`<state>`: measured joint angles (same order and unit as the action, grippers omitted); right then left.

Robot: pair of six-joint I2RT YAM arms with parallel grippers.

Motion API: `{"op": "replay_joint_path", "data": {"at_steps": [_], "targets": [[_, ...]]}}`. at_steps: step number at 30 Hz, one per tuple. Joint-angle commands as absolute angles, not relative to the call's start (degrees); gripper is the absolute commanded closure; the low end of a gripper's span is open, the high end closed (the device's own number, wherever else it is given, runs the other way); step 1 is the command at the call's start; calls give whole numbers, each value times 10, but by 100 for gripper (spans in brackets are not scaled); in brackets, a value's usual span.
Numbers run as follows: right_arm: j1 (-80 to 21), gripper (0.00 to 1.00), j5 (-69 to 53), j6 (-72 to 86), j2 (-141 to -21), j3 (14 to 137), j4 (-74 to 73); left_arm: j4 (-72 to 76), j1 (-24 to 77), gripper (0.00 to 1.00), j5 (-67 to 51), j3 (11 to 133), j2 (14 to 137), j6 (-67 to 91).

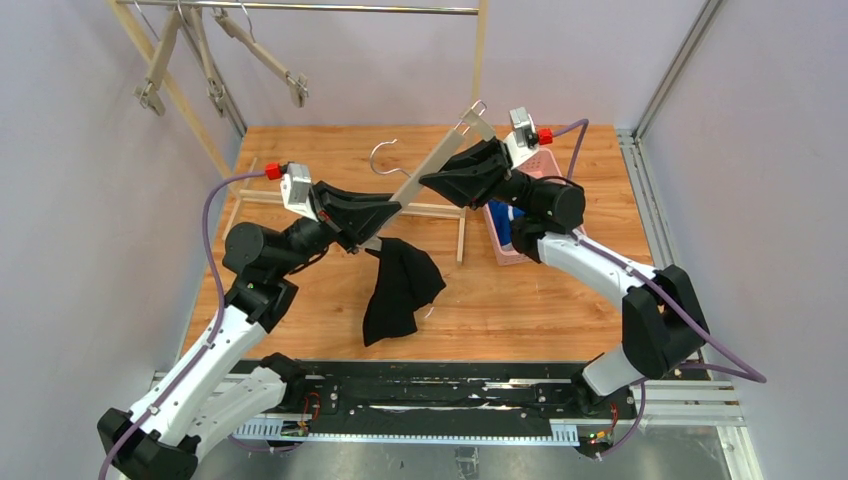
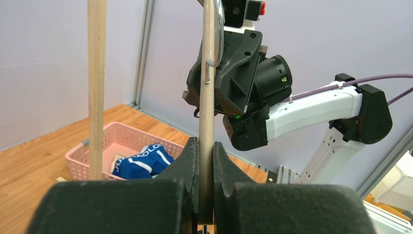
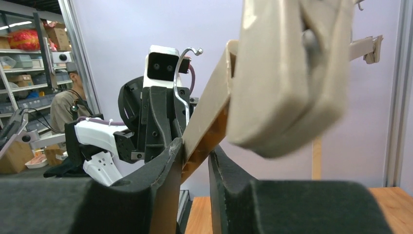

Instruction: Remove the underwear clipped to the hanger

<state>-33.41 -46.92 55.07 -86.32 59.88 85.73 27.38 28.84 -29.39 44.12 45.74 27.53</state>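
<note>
A wooden clip hanger [image 1: 440, 160] is held tilted above the table between both grippers. My left gripper [image 1: 392, 213] is shut on its lower part; in the left wrist view [image 2: 206, 168] the bar [image 2: 208, 112] stands pinched between the fingers. My right gripper [image 1: 430, 180] is closing on the bar higher up, and in the right wrist view [image 3: 196, 158] one blurred clip [image 3: 287, 73] is close above the fingers. The black underwear [image 1: 400, 285] hangs from the hanger's low end, above the table. The blue underwear [image 1: 505, 228] lies in the pink basket [image 2: 92, 141], lettering showing [image 2: 141, 161]. The cream one is not clearly seen.
A clothes rail with several empty wooden clip hangers [image 1: 215, 60] stands at the back left. A low wooden frame [image 1: 455, 212] lies on the table under the hanger. A wooden post [image 2: 96, 87] rises left of the left gripper. The pink basket [image 1: 545, 165] sits under the right arm.
</note>
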Motion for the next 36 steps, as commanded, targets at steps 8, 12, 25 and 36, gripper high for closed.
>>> {"op": "replay_joint_path", "data": {"at_steps": [8, 12, 25, 36], "targets": [[-358, 79, -471, 572, -886, 653, 889, 382, 298, 100, -272, 419, 483, 302], [-362, 72, -473, 572, -888, 659, 890, 414, 299, 100, -263, 410, 491, 315], [-362, 99, -477, 558, -878, 653, 888, 415, 299, 100, -246, 408, 486, 320], [-362, 99, -478, 549, -842, 632, 888, 240, 299, 46, -202, 441, 447, 234]]}}
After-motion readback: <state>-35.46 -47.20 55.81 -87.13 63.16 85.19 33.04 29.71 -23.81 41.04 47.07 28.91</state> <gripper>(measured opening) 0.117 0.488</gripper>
